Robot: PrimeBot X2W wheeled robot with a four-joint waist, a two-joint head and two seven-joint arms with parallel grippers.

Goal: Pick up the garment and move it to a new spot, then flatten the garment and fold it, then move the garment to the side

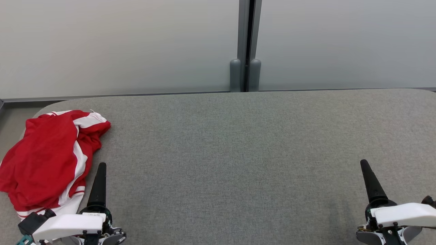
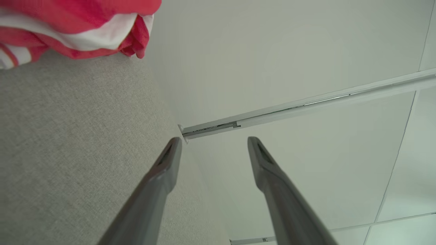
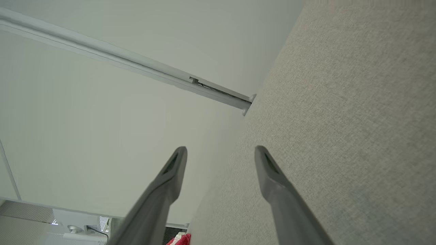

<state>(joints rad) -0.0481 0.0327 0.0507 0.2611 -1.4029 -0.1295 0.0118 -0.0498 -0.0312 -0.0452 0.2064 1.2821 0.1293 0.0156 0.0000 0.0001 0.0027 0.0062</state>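
Now my left fingers and right fingers stand wide, empty; I should pinch the crumpled red-and-white cloth garment at a thick fold.

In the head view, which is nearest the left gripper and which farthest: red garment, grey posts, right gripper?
1. Garment, just left of the left gripper.
2. Posts, far back, in the middle.
3. Right gripper, far right; farther than the posts.
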